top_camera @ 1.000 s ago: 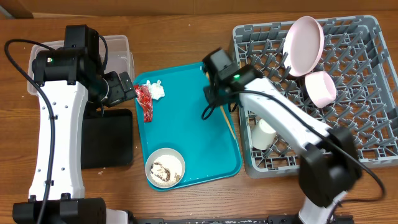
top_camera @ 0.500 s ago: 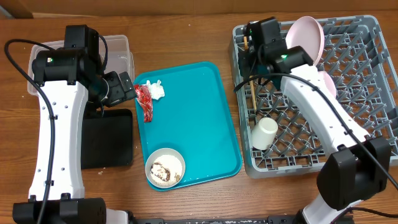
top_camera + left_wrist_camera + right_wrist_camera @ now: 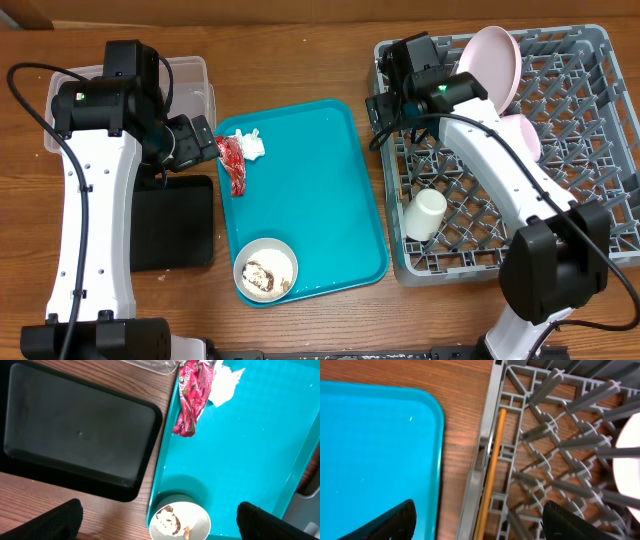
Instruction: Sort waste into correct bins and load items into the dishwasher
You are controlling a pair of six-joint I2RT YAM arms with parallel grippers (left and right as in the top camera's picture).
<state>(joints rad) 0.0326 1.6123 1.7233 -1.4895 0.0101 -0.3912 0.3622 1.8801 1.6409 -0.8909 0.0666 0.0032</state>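
My right gripper (image 3: 386, 106) (image 3: 485, 522) hangs open over the left edge of the dishwasher (image 3: 600, 45). Under it the chopsticks (image 3: 493, 460) lie free along the inside of the rack's left wall. In the rack stand the plate (image 3: 488, 60), the pink bowl (image 3: 516, 142) and the white cup (image 3: 424, 214). My left gripper (image 3: 195, 140) (image 3: 162, 522) is open and empty above the teal tray's left rim, near the red wrapper (image 3: 232, 165) (image 3: 190, 405) and the white tissue (image 3: 250, 145) (image 3: 222, 385). The off-white bowl (image 3: 266, 268) (image 3: 180, 521) holds rice scraps.
The teal tray (image 3: 320, 180) (image 3: 370, 450) lies between the arms. A clear tub (image 3: 195, 75) sits at the back left, partly under the left arm. A black tray (image 3: 175, 225) (image 3: 75, 435) lies in front of it on the wooden table.
My right gripper carried the chopsticks from the teal tray to the rack's left edge, then opened and left them there. The left arm has not moved.
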